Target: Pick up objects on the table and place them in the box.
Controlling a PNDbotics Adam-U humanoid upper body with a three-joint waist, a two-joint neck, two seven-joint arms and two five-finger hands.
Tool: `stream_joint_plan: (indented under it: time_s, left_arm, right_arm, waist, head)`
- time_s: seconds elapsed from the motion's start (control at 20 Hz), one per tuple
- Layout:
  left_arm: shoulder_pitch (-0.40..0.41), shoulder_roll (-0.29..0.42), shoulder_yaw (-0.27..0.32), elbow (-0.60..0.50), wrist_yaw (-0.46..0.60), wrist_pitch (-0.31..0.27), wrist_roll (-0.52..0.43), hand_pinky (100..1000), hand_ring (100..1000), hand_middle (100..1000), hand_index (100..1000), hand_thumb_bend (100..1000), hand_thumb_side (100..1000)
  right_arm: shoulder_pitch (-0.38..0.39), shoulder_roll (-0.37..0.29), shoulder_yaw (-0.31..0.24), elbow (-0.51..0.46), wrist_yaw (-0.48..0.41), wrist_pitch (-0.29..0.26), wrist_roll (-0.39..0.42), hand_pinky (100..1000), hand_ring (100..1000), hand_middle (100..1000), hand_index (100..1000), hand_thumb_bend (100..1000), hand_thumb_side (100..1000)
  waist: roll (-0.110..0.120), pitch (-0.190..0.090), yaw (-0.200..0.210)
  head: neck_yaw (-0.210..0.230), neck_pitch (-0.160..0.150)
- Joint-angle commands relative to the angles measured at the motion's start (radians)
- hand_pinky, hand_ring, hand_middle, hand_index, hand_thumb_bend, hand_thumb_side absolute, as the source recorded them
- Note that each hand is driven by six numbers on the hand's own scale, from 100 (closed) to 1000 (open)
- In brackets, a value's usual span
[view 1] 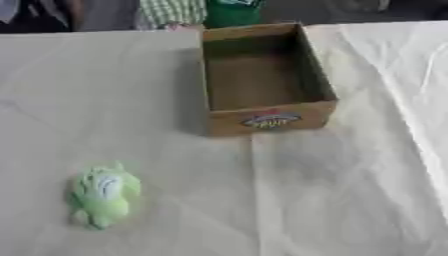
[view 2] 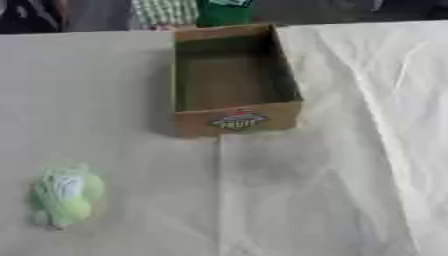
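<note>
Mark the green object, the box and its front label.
green object (view 1: pixel 104 193), left eye view, middle of its pale green top.
box (view 1: pixel 229 123), left eye view, bare cardboard on the front wall, left of the label.
front label (view 2: pixel 238 120), right eye view, middle of the printed oval.

Table (view 1: pixel 350 200): fills nearly the whole view, under a creased cloth.
Box (view 1: pixel 267 120): stands on the table at the far middle, close to the far edge, open side up.
Inside the box: only its floor shows.
Leafy object (view 1: pixel 103 194): lies on the table near the front left, well apart from the box.
Relation: the box sits behind and to the right of the leafy object.
</note>
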Motion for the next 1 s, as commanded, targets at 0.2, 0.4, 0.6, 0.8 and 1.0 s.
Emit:
stream_joint_plan:
  time_s: [0.2,0.4,0.6,0.8,1.0]
  left_arm:
    - [-0.001,0.019,0.011,-0.020,0.003,-0.001,-0.005,842,624,604,805,199,705]
    - [-0.003,0.020,0.010,-0.020,0.004,0.000,-0.006,842,624,604,805,199,706]
    - [-0.002,0.022,0.008,-0.020,0.004,0.001,-0.010,841,624,603,805,201,708]
    - [-0.001,0.033,0.005,-0.020,0.000,0.003,-0.016,835,624,604,810,210,716]
    - [0.000,0.072,-0.001,-0.020,-0.029,-0.004,-0.016,820,625,606,815,225,732]
  right_arm:
    - [-0.010,-0.026,-0.008,-0.014,0.006,0.002,-0.002,845,719,745,885,100,506]
    - [-0.011,-0.026,-0.007,-0.014,0.005,0.002,-0.002,844,719,745,885,100,507]
    - [-0.011,-0.028,-0.006,-0.014,0.005,0.002,-0.001,844,719,745,885,100,507]
    - [-0.011,-0.030,-0.005,-0.014,0.004,0.002,0.000,843,719,745,885,100,508]
    - [-0.010,-0.032,-0.005,-0.014,0.004,0.001,0.001,843,719,745,885,100,509]
  waist:
    - [-0.002,-0.013,0.001]
    - [-0.003,-0.015,0.002]
    - [-0.003,-0.016,0.002]
    - [-0.002,-0.018,0.003]
    - [-0.001,-0.019,0.001]
  head:
    - [-0.013,0.001]
    - [-0.017,0.036]
    - [-0.008,0.065]
    - [-0.006,0.069]
    - [-0.015,0.068]
